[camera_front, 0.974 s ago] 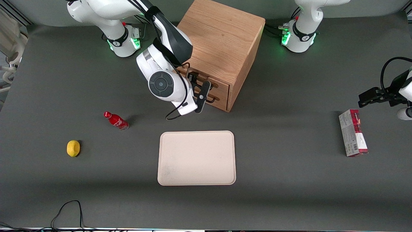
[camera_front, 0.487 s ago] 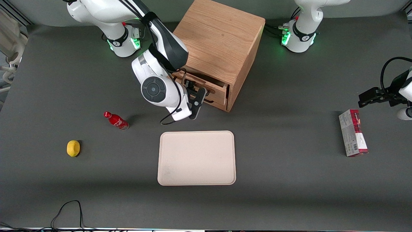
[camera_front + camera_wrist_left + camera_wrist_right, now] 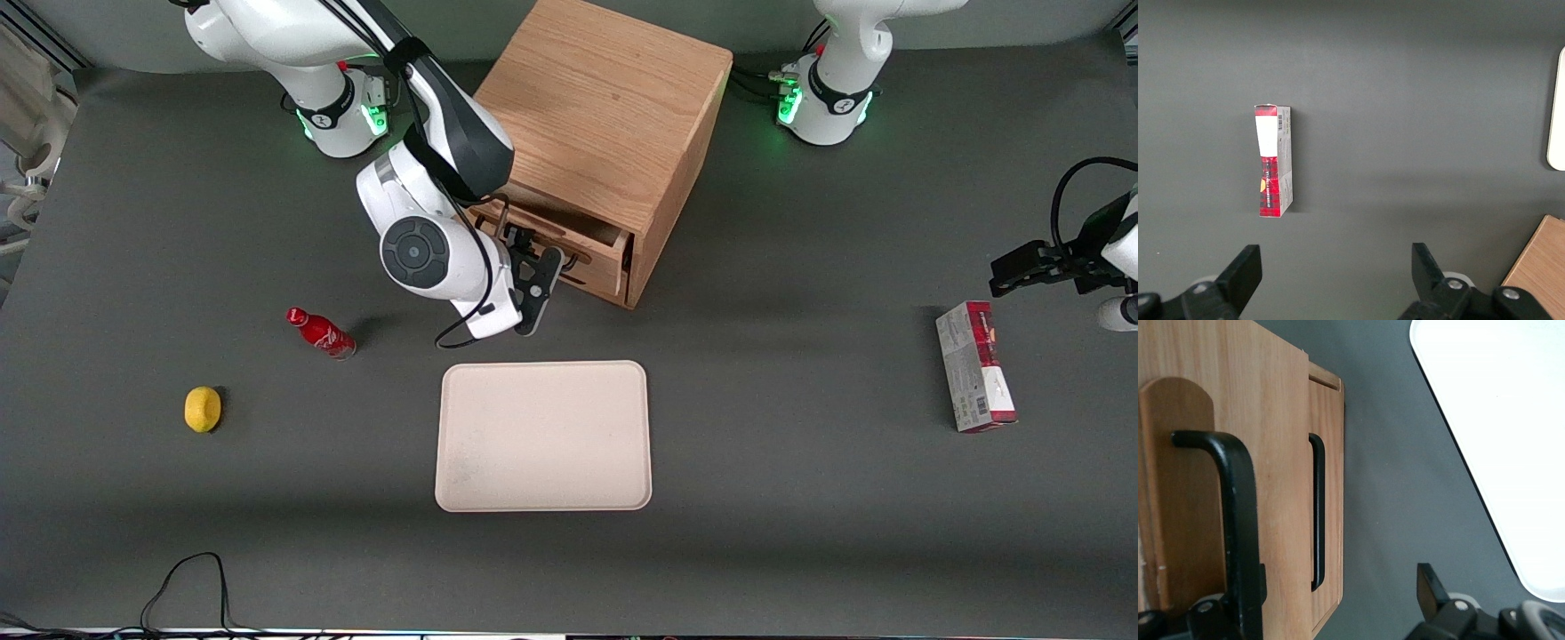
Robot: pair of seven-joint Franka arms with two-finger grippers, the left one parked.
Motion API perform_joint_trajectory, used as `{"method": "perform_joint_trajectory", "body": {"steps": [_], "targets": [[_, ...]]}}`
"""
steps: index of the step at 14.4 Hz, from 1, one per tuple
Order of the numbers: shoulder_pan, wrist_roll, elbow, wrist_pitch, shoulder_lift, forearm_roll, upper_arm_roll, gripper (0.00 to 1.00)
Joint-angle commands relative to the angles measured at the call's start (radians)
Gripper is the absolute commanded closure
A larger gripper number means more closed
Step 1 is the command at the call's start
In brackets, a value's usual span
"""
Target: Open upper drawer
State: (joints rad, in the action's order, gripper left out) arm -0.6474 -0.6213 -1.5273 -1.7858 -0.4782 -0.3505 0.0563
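Observation:
The wooden cabinet (image 3: 605, 116) stands at the back middle of the table. Its upper drawer (image 3: 587, 236) is pulled out a short way and shows a dark gap under the cabinet top. My right gripper (image 3: 533, 277) is in front of the drawer fronts, nearer the front camera. In the right wrist view the gripper (image 3: 1341, 603) is open, with the upper drawer's black wire handle (image 3: 1238, 507) lying against one finger (image 3: 1255, 593); the other finger (image 3: 1431, 587) is over bare table. The upper drawer front (image 3: 1271, 420) stands out past the lower drawer front (image 3: 1330, 453) and its handle (image 3: 1317, 513).
A cream tray (image 3: 543, 436) lies nearer the front camera than the cabinet; its rim shows in the right wrist view (image 3: 1498, 420). A red bottle (image 3: 320, 332) and a lemon (image 3: 203, 409) lie toward the working arm's end. A red-and-white box (image 3: 973, 366) lies toward the parked arm's end.
My right gripper has moved away from the cabinet, toward the working arm's end, and the upper drawer has slid out with it from shut to partly open.

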Motion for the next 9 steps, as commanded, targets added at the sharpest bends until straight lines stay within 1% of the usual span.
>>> {"method": "perform_joint_trajectory", "body": {"steps": [1,9], "targets": [[0.018,-0.031,0.007,0.0,0.004,-0.021,0.0,0.0],[0.048,-0.04,0.033,0.005,0.004,-0.021,0.0,0.0]]}}
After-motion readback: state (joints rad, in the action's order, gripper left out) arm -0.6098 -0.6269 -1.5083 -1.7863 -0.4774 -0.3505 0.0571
